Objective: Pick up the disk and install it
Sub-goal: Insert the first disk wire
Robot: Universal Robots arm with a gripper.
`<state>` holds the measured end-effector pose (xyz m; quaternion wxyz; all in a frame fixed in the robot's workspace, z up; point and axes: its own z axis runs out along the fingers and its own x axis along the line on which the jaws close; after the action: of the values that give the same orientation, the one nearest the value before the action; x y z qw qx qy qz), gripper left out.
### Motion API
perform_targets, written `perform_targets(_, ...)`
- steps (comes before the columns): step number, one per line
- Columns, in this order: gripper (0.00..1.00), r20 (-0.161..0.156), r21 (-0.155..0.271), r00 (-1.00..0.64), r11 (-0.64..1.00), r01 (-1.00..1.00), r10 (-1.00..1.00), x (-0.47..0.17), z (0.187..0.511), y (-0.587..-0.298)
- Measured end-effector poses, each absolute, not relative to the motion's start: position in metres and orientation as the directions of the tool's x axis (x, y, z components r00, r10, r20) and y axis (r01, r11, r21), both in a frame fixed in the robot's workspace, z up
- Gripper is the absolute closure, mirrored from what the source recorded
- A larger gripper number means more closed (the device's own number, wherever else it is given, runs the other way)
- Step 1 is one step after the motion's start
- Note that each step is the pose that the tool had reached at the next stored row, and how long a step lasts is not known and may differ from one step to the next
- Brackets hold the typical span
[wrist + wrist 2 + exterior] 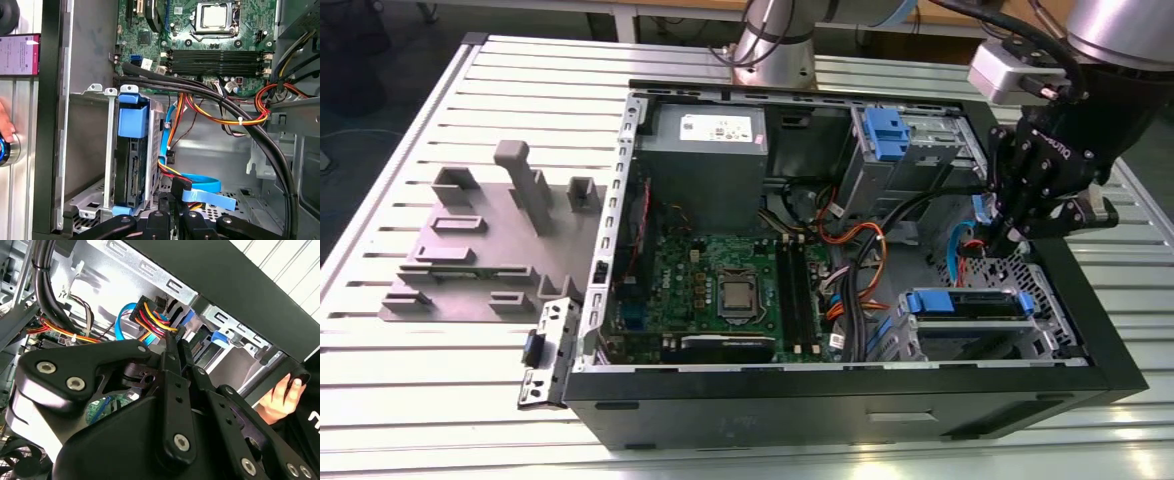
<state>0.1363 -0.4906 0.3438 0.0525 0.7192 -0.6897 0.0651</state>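
- Where the drive cage sits in the open computer case (pixel 1121 385), near the case's front corner on the exterior view's right, the disk (pixel 970 303) is seated in that cage, its blue plastic bracket facing up.
- In the first wrist view the disk (pixel 131 165) stands on edge inside the metal drive cage (pixel 95 150), blue bracket at both ends, connector edge facing the open case interior.
- The gripper (pixel 1010 245) hangs inside the case just beside the cage, above the perforated floor; its fingers are drawn together on a cable.
- In the second wrist view the gripper (pixel 175 347) points its closed tips at a bundle of red, yellow and orange wires (pixel 152 320).
- A flat blue data cable (pixel 202 187) curls just beside the gripper's tips in the first wrist view.
- The motherboard (pixel 720 285) lies in the middle of the case, and a grey power supply (pixel 707 145) sits at the far corner.
- A second blue bracket (pixel 886 135) sits in the upper bay.
- A grey fixture (pixel 487 240) rests on the slatted table (pixel 400 390), beside the case.
- A person's hand (pixel 280 395) holds a round object outside the case.
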Motion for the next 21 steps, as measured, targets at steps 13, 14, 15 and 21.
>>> perform_targets(13, 0.83, 0.158, -0.015, 0.040, -0.043, -0.999, -0.987, 0.136, 0.344, -0.495)
perform_targets(14, 0.83, 0.156, -0.015, 0.040, -0.043, -0.999, -0.987, 0.136, 0.344, -0.497)
perform_targets(15, 0.83, 0.154, -0.016, 0.040, -0.043, -0.999, -0.987, 0.136, 0.344, -0.499)
perform_targets(21, 0.83, 0.143, -0.034, 0.038, -0.043, -0.998, -0.989, 0.133, 0.344, -0.503)
